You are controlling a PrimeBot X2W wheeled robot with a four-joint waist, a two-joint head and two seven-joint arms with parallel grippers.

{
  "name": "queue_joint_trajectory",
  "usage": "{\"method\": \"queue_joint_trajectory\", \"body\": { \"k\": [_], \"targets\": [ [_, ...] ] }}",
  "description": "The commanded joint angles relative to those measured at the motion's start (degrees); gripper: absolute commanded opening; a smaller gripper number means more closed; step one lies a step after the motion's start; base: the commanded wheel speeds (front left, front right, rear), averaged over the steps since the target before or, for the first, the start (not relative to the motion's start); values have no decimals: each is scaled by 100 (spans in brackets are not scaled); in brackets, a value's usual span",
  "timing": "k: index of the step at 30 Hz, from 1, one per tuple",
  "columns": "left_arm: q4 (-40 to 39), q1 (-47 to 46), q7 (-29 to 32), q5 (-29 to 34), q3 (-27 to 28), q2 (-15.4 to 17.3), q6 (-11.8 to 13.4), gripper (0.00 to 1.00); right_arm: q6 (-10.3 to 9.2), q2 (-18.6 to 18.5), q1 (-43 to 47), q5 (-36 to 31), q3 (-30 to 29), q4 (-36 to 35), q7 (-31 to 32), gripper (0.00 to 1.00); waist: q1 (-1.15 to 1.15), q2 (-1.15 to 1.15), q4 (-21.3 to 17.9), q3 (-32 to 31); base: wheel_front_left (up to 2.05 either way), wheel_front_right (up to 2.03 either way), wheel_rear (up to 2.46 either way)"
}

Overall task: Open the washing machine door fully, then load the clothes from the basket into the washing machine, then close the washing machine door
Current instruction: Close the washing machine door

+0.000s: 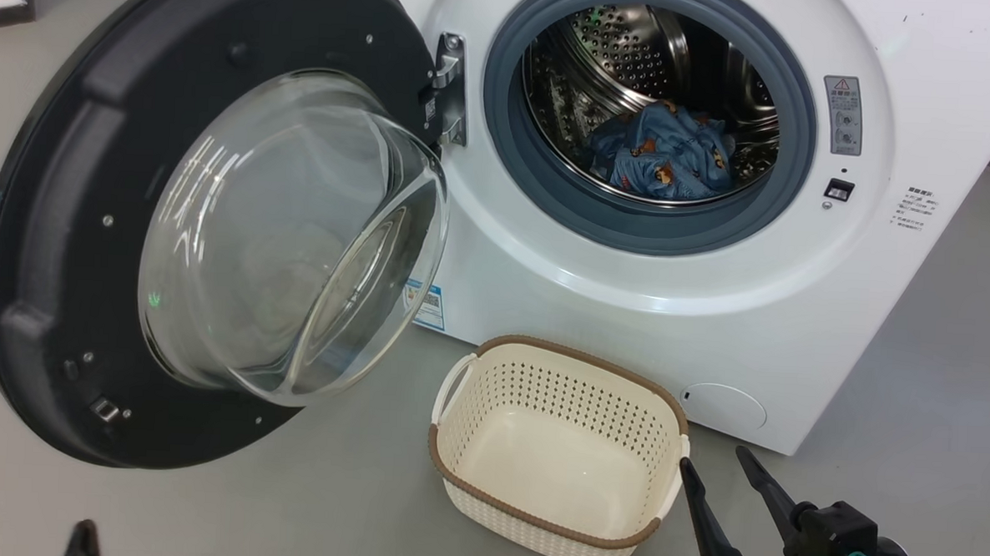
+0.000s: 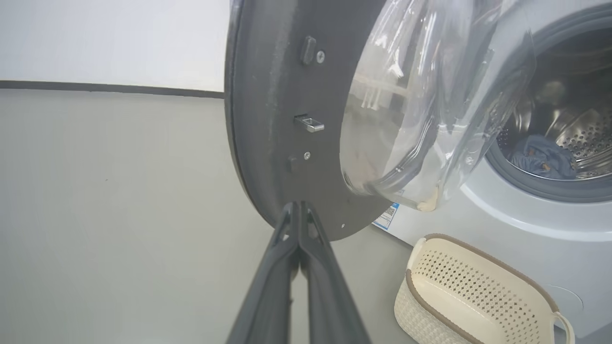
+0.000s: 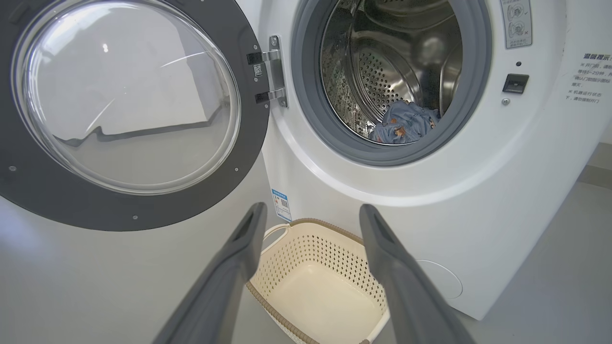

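Facing door-closing step: clothes (image 1: pixel 663 156) lying in washing machine (image 1: pixel 710 321) drum, basket (image 1: pixel 573 398) empty. We are aiming left gripper (image 2: pixel 299 210), fingers pinched together on nothing, at washing machine door (image 2: pixel 277 119) lower rim, dead ahead; left arm nearer. Right gripper (image 3: pixel 311 212) gaping wide near basket.

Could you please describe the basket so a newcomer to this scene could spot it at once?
Find the big white washing machine with its door swung open. On the grey floor in front stands the basket: cream perforated plastic with a brown rim, empty.
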Motion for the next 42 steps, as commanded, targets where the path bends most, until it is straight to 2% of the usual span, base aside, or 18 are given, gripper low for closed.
{"method": "queue_joint_trajectory", "body": {
  "k": [1, 6, 8, 12, 17, 22, 26, 31, 42],
  "targets": [
    [-160, -187, -37, -151, 301, 127, 12, 0, 35, -18, -245, 82, 168, -108, -28, 100, 0, 0, 2, 1, 0, 0, 0],
    [-98, -468, 144, -1353, 1020, 88, -125, 0, 35, -17, -228, 93, 159, -109, -28, 100, 0, 0, 5, 1, 0, 0, 0],
    [-88, -634, 264, -1789, 1305, 183, -237, 0, 35, -16, -202, 93, 147, -116, -28, 100, 0, 0, 6, 5, 0, 0, 0],
    [82, -1150, 778, -3080, 1992, 401, -471, 0, 35, -15, -139, 88, 117, -120, -28, 100, 0, 0, 16, 16, 0, 0, 0],
    [647, -2019, 1721, -4805, 2915, 892, -461, 0, 35, -15, -49, 60, 35, -134, -28, 100, 0, 0, 16, 25, 0, 0, 0],
    [1216, -2732, 2529, -5613, 3138, 1392, -322, 0, 35, -25, 35, 29, -6, -127, -28, 100, 0, 0, 24, 47, 0, 0, 0],
    [1715, -3339, 2792, -5987, 3268, 1710, -163, 0, 35, -36, 73, 16, -33, -135, -28, 100, 0, 0, 26, 63, 0, 0, 0],
    [2276, -3928, 2806, -6107, 3269, 1977, -143, 0, 35, -39, 77, -6, -25, -146, -28, 100, 0, 0, -13, 112, 0, 0, 0],
    [3101, -4551, 2843, -6162, 3157, 2166, -165, 0, 35, -83, 3, -48, -16, -128, -28, 100, 0, 0, -162, 253, 0, 0, 0]
  ]
}}
